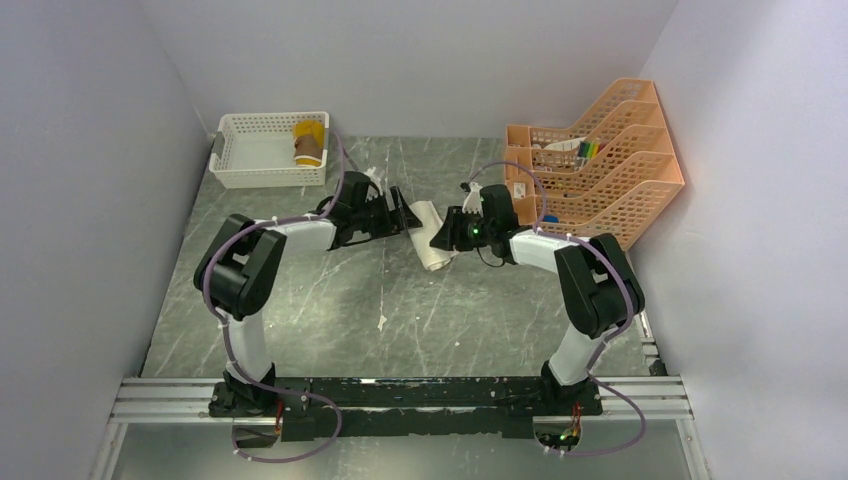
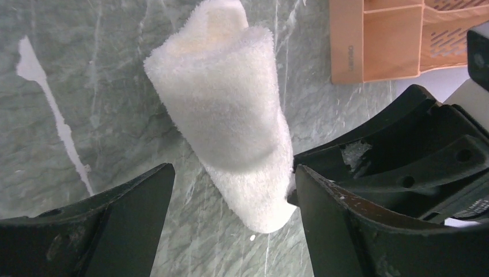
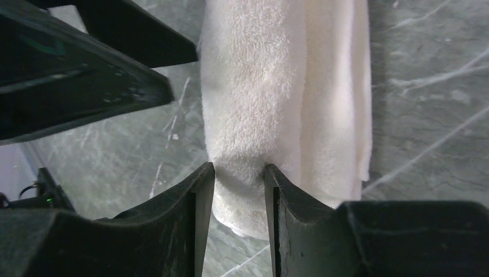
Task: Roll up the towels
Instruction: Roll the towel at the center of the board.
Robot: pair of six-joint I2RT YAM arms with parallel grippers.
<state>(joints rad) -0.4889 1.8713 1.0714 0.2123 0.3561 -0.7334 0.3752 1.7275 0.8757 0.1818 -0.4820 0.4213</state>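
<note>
So the cream towel is rolled into a chunky tube in the middle of the counter, right between the two arms. The right tool is pinching one end of it, fingers squeezed into the terry. The left tool is spread wide around the other end, and one finger looks like it's just brushing the cloth. The mustard towel sits rolled in the white basket at the back left. An orange file rack stands at the back right.
</note>
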